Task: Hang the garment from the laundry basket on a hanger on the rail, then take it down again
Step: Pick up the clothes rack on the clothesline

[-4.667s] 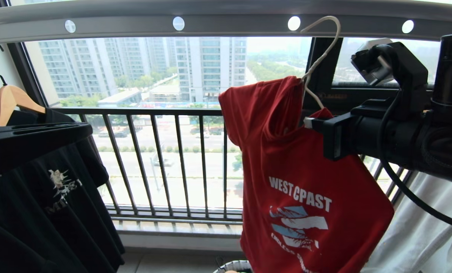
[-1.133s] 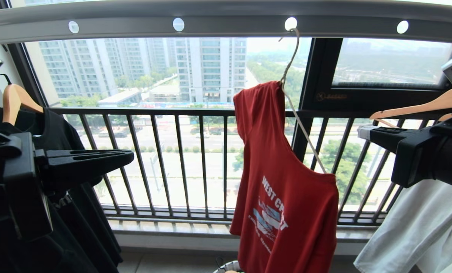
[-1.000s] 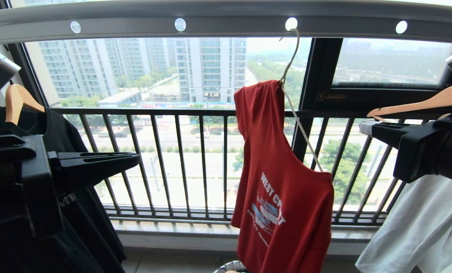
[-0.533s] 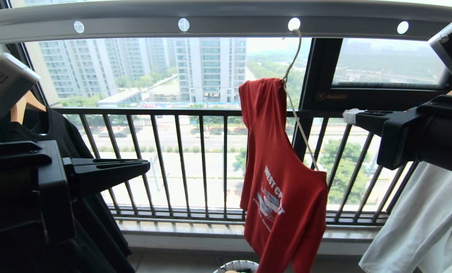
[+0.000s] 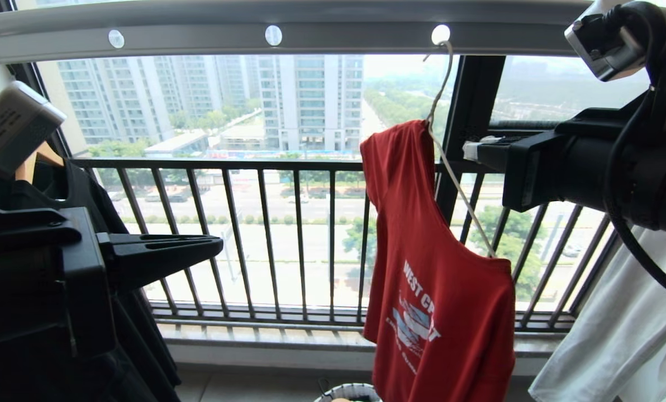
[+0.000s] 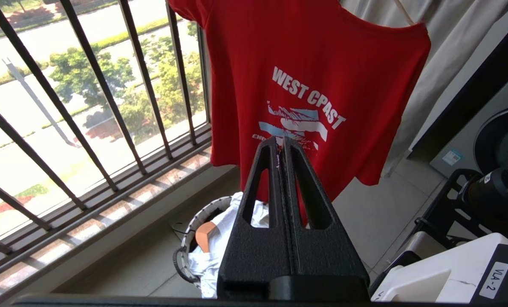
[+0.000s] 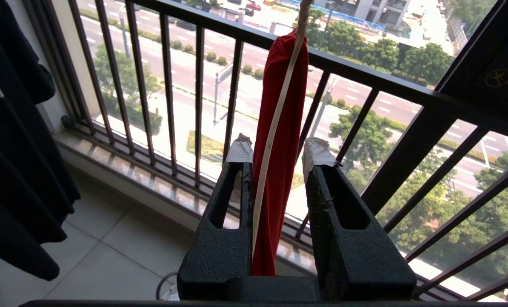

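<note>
The red garment [image 5: 433, 268] hangs on the cream wire hanger [image 5: 450, 162], whose long hook is caught in one of the round white holes of the grey rail [image 5: 310, 25] running across the top of the scene. The hanger sits tilted rather than level: its visible arm slants down from the hook toward the right, so the T-shirt's shoulder line slopes the same way, high on the left and low on the right, while its long axis drops toward the floor. The chest print faces the robot and somewhat to its left. Below the hem, the rim of the laundry basket [image 5: 348, 392] shows on the floor, with pale cloth inside it in the left wrist view. The right gripper [image 7: 277, 153] is raised at the right, just beside the hanger; its jaws stand partly open with the hanger's arm and the edge-on shirt seen in the gap between them, clamped on nothing. The left gripper [image 6: 281, 143] is on the left, well apart from the shirt, pointing toward the print, its fingers pressed together and empty. A black garment [image 5: 87, 190] hangs at far left, a pale grey one [image 5: 618, 329] at right, with the black railing [image 5: 266, 234] behind.
</note>
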### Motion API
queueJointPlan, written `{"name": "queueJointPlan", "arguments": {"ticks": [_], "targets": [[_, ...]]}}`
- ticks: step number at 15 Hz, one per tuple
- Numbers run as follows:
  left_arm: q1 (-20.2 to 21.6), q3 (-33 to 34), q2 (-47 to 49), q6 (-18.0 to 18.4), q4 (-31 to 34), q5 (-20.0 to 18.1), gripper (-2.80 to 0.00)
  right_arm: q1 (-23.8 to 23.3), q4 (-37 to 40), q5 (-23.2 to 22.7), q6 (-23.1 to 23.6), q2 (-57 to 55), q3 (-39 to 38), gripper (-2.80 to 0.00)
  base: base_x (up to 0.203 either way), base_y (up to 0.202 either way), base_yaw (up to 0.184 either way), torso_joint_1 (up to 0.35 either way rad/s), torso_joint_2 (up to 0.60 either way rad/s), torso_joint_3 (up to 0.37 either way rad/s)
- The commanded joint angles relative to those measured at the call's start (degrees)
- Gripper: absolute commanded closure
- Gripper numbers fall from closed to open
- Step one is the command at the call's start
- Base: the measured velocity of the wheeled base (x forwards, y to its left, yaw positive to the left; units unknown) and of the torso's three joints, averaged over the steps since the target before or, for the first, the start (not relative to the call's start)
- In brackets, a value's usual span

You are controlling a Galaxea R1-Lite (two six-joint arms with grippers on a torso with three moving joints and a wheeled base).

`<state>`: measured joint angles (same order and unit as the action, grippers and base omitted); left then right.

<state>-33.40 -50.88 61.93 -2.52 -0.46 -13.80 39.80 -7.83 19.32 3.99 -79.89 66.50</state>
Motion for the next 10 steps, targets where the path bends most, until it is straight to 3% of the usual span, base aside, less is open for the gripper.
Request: {"name": "queueJointPlan", "arguments": {"ticks": [1,10], "targets": [[0.0,-0.01,0.03,-0.03,-0.06,-0.09,0.0,0.01,-0.3,0.01,0.05,-1.82,1.17,-2.8,0.0,0.0,0.0,0.0,0.0,0.0],[0.0,0.08,0.56,0.06,-0.06,-0.09,0.0,-0.34,-0.72,0.28,-0.17,-8.42,8.03,-2.8,0.0,0.0,0.0,0.0,0.0,0.0]]}}
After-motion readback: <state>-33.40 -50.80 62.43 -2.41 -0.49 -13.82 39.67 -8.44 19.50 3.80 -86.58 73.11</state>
